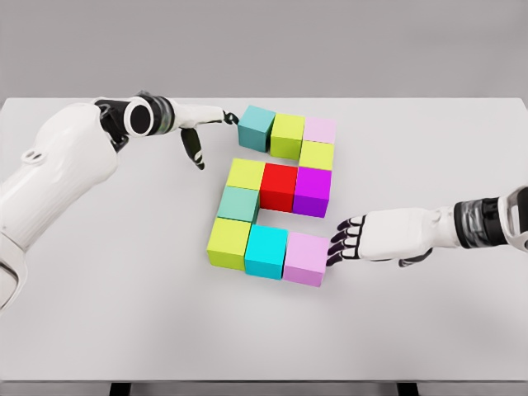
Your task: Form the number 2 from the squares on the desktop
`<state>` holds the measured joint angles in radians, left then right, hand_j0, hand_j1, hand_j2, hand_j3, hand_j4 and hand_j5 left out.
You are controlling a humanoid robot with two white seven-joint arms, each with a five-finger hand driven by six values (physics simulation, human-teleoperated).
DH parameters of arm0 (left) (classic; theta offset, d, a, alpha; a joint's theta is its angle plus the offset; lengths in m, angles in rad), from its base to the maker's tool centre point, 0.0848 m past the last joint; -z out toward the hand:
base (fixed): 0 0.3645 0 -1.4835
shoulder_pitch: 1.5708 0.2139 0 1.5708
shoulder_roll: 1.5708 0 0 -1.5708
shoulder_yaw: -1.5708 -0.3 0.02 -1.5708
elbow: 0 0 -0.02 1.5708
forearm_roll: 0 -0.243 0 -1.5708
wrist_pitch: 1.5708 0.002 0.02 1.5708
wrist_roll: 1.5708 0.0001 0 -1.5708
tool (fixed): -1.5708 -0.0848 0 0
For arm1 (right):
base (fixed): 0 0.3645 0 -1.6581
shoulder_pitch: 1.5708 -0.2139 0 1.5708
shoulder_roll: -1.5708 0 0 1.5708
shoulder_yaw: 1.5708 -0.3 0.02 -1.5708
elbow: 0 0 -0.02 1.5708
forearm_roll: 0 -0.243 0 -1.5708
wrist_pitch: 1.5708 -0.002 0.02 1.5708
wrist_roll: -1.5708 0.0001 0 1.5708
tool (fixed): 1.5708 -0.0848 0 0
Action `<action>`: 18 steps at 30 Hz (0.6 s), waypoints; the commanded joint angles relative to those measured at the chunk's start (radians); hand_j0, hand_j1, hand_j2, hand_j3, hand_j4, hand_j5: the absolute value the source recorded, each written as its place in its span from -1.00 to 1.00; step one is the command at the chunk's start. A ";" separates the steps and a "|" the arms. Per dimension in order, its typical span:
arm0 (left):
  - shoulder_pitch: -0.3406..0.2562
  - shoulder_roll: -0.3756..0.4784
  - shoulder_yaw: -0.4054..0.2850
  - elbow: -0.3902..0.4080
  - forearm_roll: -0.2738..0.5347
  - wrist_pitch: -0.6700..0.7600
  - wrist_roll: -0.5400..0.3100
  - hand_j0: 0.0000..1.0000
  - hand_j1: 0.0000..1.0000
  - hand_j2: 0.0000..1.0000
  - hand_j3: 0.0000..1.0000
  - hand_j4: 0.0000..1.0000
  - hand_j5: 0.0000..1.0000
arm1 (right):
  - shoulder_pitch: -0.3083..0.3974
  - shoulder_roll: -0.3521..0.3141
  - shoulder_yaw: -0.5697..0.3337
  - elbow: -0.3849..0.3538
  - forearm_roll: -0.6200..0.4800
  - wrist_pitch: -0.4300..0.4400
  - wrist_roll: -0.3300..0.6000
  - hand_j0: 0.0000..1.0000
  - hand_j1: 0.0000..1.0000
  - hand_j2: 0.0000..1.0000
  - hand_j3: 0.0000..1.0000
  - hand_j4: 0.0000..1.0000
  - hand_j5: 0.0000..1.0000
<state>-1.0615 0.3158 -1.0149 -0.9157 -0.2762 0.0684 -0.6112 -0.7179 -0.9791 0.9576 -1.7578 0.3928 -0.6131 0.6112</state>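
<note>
Fingers of left robot hand (206,124) extend to teal cube (256,128); right robot hand (363,239), relaxed, touches pink cube (306,258).

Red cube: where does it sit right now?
In the head view, the red cube sits mid-table in the figure's middle row, between a yellow-green cube on its left and a purple cube on its right.

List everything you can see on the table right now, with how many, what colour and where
teal cubes: 2, top row left end and left column middle
yellow-green cubes: 4, top row, below the top right corner, middle row left, bottom left
pink cubes: 2, top right and bottom right
red cube: 1, middle row centre
purple cube: 1, middle row right
cyan cube: 1, bottom row centre
table: 1, white
left hand: fingertip at top teal cube
right hand: open, fingertips at bottom pink cube
</note>
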 commanded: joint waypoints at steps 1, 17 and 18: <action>0.000 0.000 0.001 -0.003 0.000 -0.001 0.000 1.00 1.00 1.00 1.00 1.00 1.00 | 0.000 0.003 0.000 0.000 -0.005 0.002 0.000 1.00 1.00 1.00 1.00 1.00 1.00; 0.003 0.002 0.001 -0.025 0.002 -0.001 0.000 1.00 1.00 1.00 1.00 1.00 1.00 | -0.002 -0.001 0.001 0.006 -0.005 0.002 0.000 1.00 1.00 1.00 1.00 1.00 1.00; 0.003 0.003 0.001 -0.025 0.002 -0.001 0.000 1.00 1.00 1.00 1.00 1.00 1.00 | -0.002 -0.001 0.001 0.006 -0.005 0.002 0.000 1.00 1.00 1.00 1.00 1.00 1.00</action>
<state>-1.0584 0.3182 -1.0149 -0.9399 -0.2751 0.0682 -0.6112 -0.7194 -0.9777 0.9589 -1.7532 0.3927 -0.6131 0.6112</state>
